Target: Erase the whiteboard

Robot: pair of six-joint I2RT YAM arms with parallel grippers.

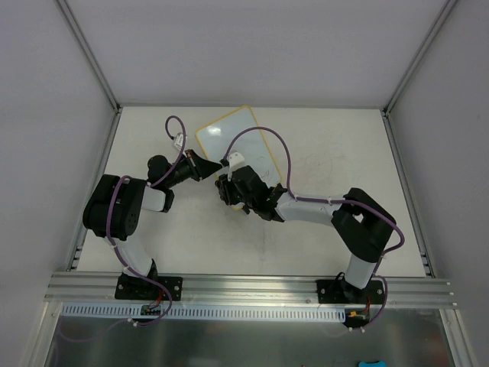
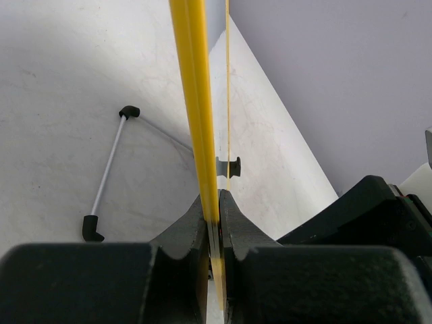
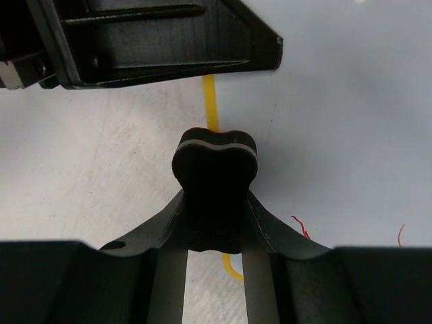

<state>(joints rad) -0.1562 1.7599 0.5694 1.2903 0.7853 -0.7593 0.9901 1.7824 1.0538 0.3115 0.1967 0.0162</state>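
The whiteboard, white with a yellow rim, lies at the back middle of the table. My left gripper is shut on its near-left edge. In the left wrist view the yellow rim runs edge-on between the closed jaws of the left gripper. My right gripper sits at the board's near edge, shut on a black eraser block. In the right wrist view the eraser is over the board's corner, and the white surface carries small red marker strokes. The right gripper holds the eraser firmly.
The board's wire stand with black tips and a small black foot show in the left wrist view. The left gripper's black body is close above the eraser. The white table is walled by grey panels.
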